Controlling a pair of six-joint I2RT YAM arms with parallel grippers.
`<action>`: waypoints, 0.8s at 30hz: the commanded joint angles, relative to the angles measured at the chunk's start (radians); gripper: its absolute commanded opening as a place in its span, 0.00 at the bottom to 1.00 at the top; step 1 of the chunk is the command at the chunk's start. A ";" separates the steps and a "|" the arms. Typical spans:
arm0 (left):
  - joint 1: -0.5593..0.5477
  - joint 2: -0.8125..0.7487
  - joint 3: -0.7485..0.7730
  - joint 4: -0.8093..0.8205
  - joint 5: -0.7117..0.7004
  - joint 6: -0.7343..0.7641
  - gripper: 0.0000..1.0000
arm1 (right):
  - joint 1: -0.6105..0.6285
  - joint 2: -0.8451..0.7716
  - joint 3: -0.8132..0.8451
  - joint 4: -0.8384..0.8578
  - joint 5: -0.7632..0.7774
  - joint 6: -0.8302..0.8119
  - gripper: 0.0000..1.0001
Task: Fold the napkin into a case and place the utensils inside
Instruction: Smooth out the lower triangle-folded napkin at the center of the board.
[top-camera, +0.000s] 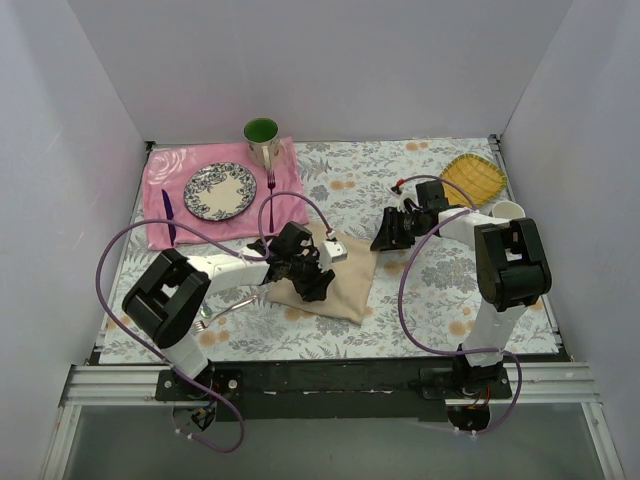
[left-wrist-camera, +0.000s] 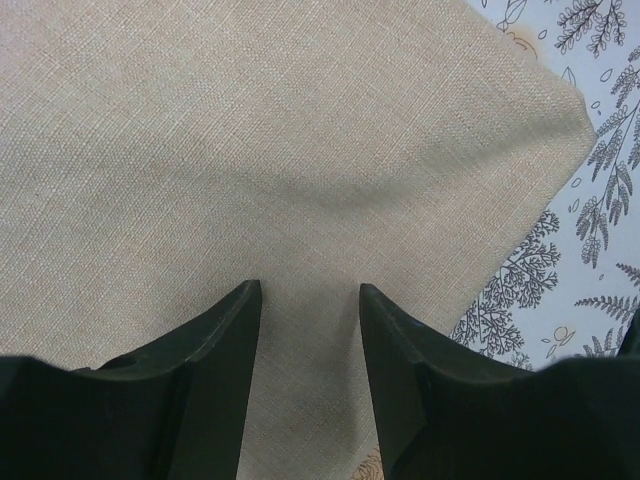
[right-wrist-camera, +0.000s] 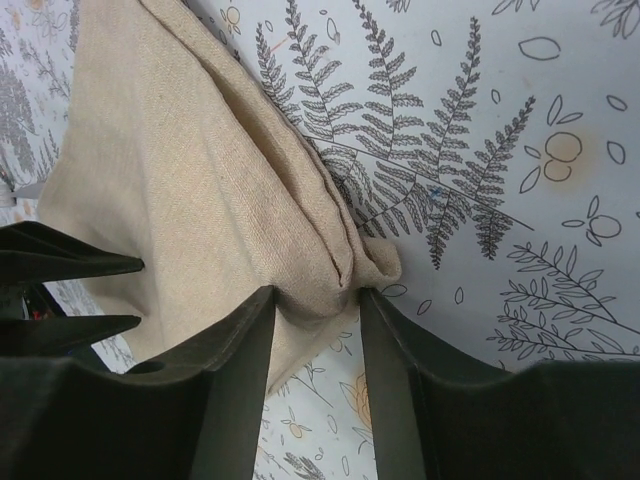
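Hidden: the left gripper (top-camera: 312, 285) covers the napkin's middle from above; the fork (top-camera: 222, 312) is half under the left arm.
Napkin (top-camera: 345, 280): plain beige weave, lying mid-table on the fern-print tablecloth (top-camera: 420, 175).
Left gripper: fingers apart, above flat cloth.
Right gripper (right-wrist-camera: 315, 300): fingers still apart around a bunched, folded napkin corner.

Both end effectors meet the napkin (top-camera: 340, 280).

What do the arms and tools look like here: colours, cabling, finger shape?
Both arms have white links with bulky black joint housings. A purple cable loops from each base up along the arm. The left tool and right tool are black, with matte, wedge-shaped fingers tapering to points. No markings visible.
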 joint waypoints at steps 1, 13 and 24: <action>-0.001 0.005 -0.024 -0.013 0.002 0.047 0.43 | 0.003 -0.019 0.044 0.040 -0.037 0.015 0.45; -0.004 0.003 -0.046 -0.023 0.002 0.083 0.40 | 0.004 -0.022 0.089 0.059 -0.010 0.028 0.45; -0.004 0.008 -0.041 -0.022 0.005 0.084 0.40 | 0.003 0.012 0.116 0.023 0.023 0.005 0.44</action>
